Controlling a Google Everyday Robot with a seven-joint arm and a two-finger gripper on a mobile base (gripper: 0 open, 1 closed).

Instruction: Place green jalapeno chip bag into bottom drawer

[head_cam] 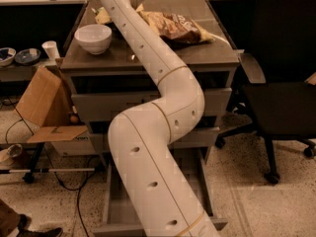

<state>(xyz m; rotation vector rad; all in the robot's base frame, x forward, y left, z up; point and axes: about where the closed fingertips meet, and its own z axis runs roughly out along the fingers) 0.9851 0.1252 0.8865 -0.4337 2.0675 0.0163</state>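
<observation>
Pincer partly hidden behind the arm above the cabinet top — open or closed, cannot tell.

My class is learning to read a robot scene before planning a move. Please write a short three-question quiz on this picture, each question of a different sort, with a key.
1. True or false: the bottom drawer is pulled open.
2. What lies on the cabinet top, on the picture's right of the arm? A) a tan-and-brown chip bag B) a red mug C) a laptop
3. Fill in: on the picture's left of the arm stands a white ____.

Key: 1 true; 2 A; 3 bowl. Note: the gripper shows only in part. The arm's far end meets the picture's top edge, over the back of the cabinet top.
</observation>
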